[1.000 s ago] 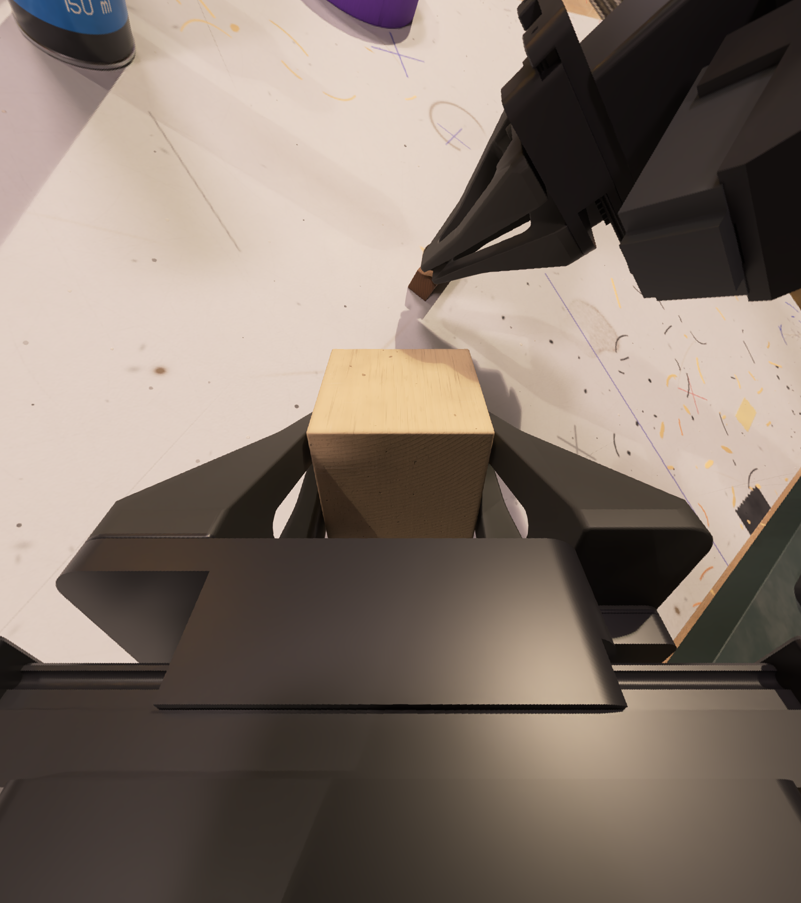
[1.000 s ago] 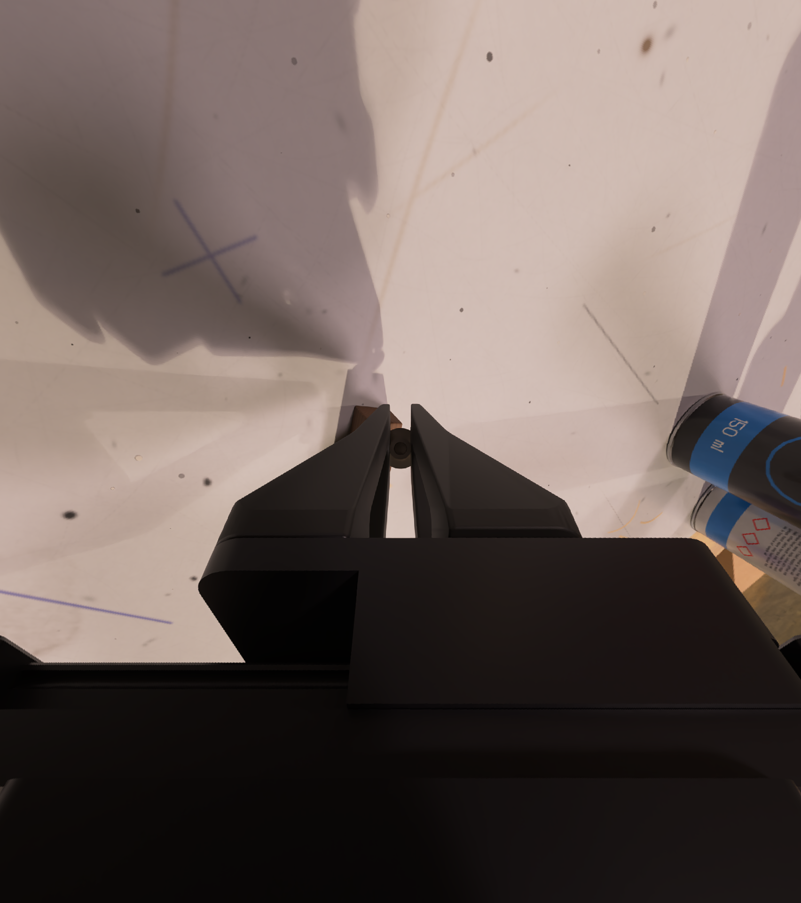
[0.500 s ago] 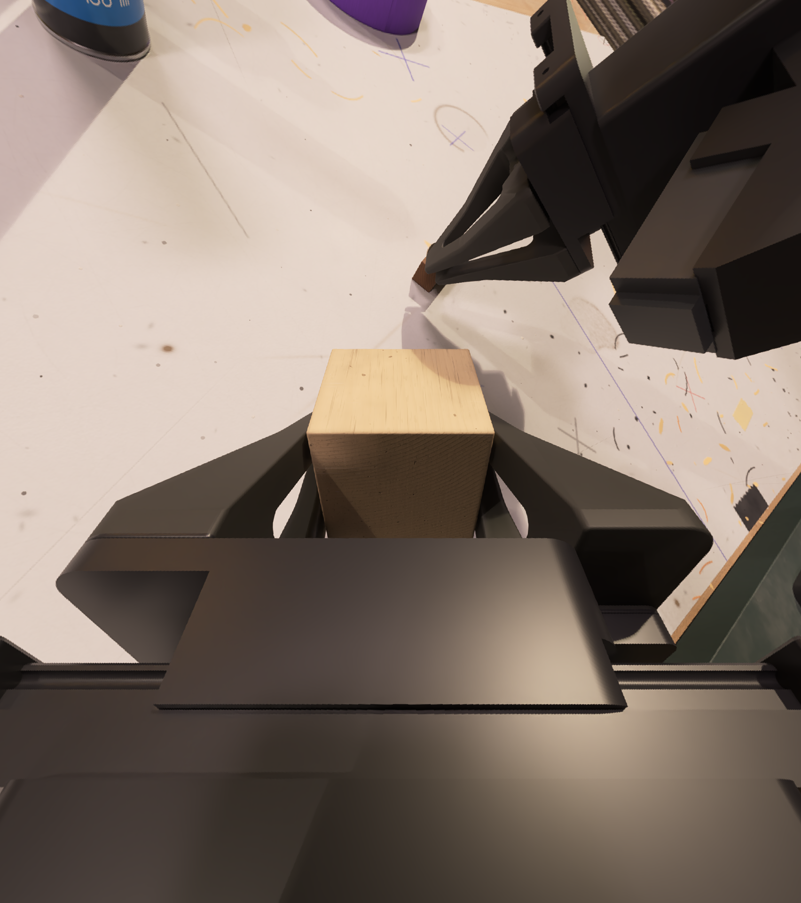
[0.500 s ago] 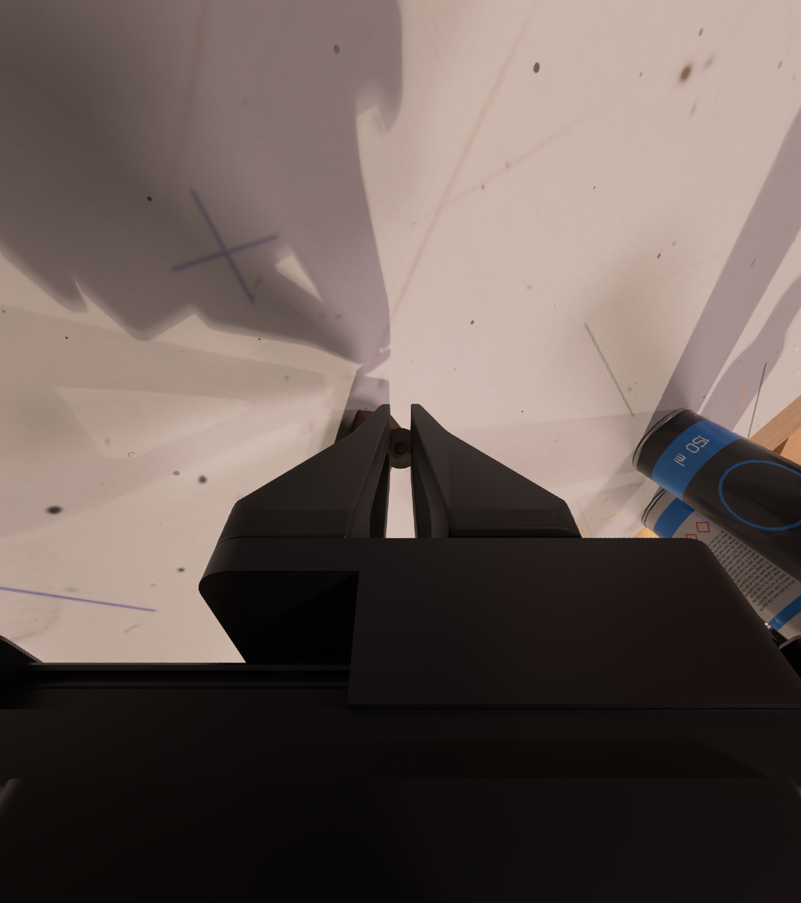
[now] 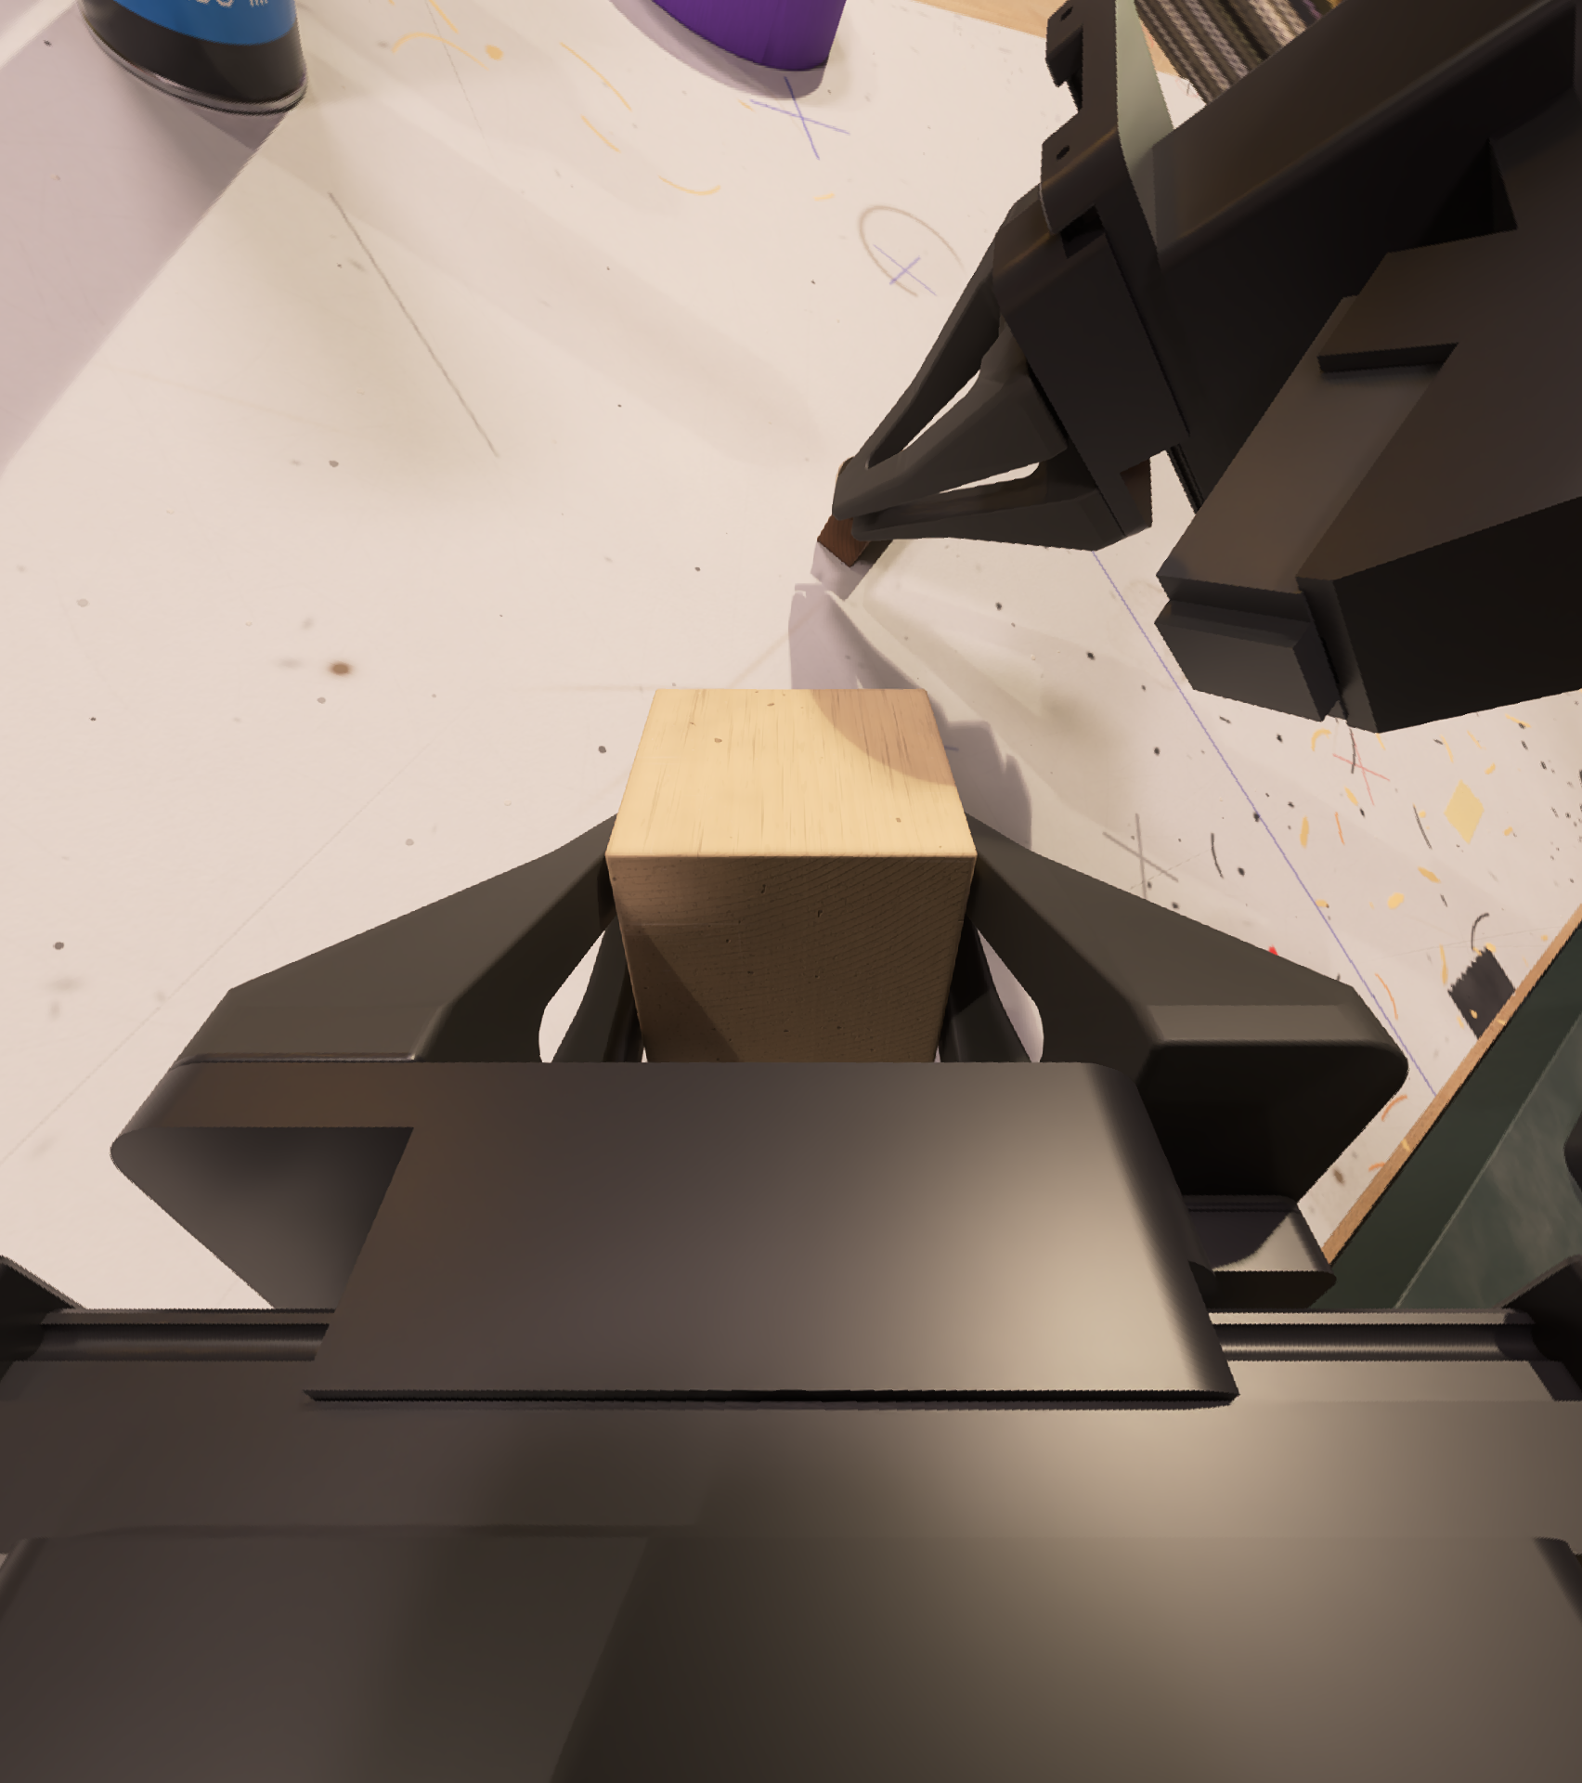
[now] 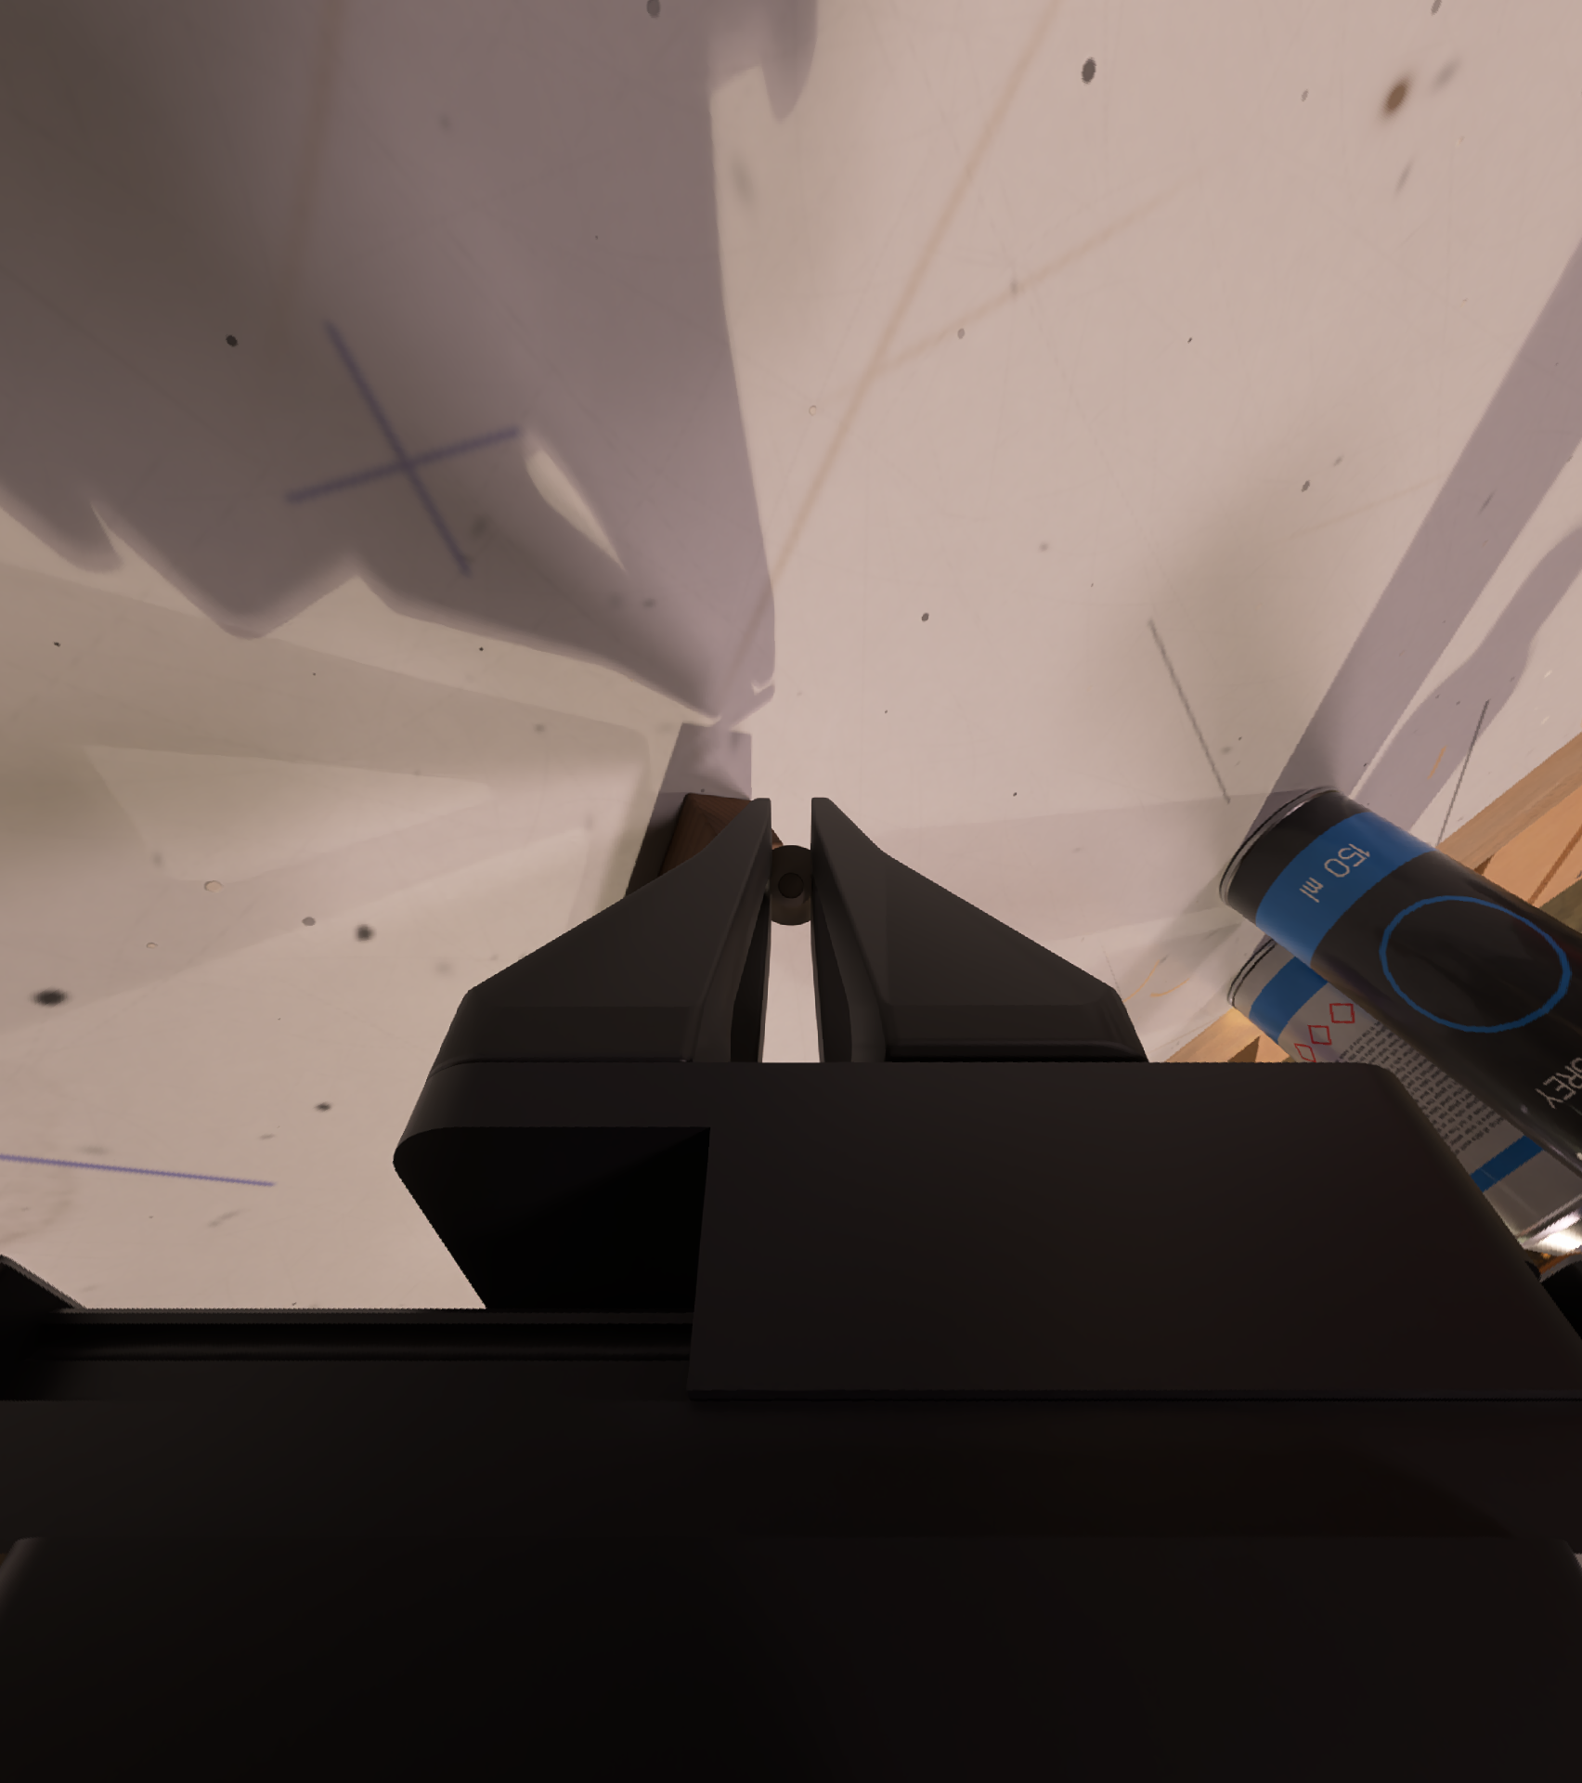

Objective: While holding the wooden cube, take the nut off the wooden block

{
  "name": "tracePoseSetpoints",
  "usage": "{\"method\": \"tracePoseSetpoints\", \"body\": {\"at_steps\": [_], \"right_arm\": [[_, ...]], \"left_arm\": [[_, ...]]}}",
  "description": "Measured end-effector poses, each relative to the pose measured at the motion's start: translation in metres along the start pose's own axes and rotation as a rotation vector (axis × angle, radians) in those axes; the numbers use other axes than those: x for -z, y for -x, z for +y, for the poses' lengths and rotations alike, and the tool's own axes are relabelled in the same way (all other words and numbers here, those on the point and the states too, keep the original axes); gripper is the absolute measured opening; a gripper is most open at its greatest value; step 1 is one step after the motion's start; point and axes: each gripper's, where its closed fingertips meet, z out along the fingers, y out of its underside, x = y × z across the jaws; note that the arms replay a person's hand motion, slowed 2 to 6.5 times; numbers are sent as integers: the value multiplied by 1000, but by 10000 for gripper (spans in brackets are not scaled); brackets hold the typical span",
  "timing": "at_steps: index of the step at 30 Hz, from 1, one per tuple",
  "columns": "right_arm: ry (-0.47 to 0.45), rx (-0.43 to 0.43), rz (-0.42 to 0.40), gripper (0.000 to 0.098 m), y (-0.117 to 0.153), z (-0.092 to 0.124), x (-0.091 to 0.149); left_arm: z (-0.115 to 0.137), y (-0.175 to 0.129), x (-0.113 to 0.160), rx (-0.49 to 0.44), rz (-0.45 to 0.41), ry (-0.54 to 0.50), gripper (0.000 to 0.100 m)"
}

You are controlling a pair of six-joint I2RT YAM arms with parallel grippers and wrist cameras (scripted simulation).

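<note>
From my left wrist camera, a black-and-blue spray can (image 5: 189, 43) stands at the far left edge of the white tabletop (image 5: 305, 502), cut off by the frame, and a purple object (image 5: 749, 29) sits at the top edge with only its lower rim showing, so I cannot say what it is. Neither lies between my two arms. The tabletop is marked with pen crosses, lines and paint flecks, and its wooden edge runs down the right side.

My left gripper (image 5: 792, 868) is clamped on the wooden cube (image 5: 792, 849), a finger pressed against each side; the cube's lower part is hidden behind the gripper body.

Beyond the cube, my right gripper (image 5: 850, 526) reaches in from the upper right, fingertips down by the tabletop. Only a dark brown corner of the wooden block (image 5: 843, 545) pokes out under those tips; the rest is covered.

Through the right wrist camera, the right gripper (image 6: 790, 839) has its fingers drawn close around the nut (image 6: 789, 886), a small rounded piece between the tips. A sliver of the wooden block (image 6: 695, 835) shows just left of the left finger. I cannot tell whether the nut sits on the block or clear of it. Two spray cans (image 6: 1462, 974) lie at the right, one partly over the other, both cut off by the frame.
</note>
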Motion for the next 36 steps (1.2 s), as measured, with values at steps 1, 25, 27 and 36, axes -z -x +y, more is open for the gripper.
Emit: {"method": "tracePoseSetpoints", "body": {"at_steps": [1,25,27,36], "right_arm": [[4,1,2,68,0,0,0],[77,67,43,68,0,-2,-1],[83,69,46,68,0,-2,-1],[92,81,56,69,2,-3,0]], "left_arm": [[0,0,0,0,1,1,445],[6,6,6,13,2,-2,445],[6,6,7,13,1,-4,445],[7,7,9,14,2,-12,445]]}}
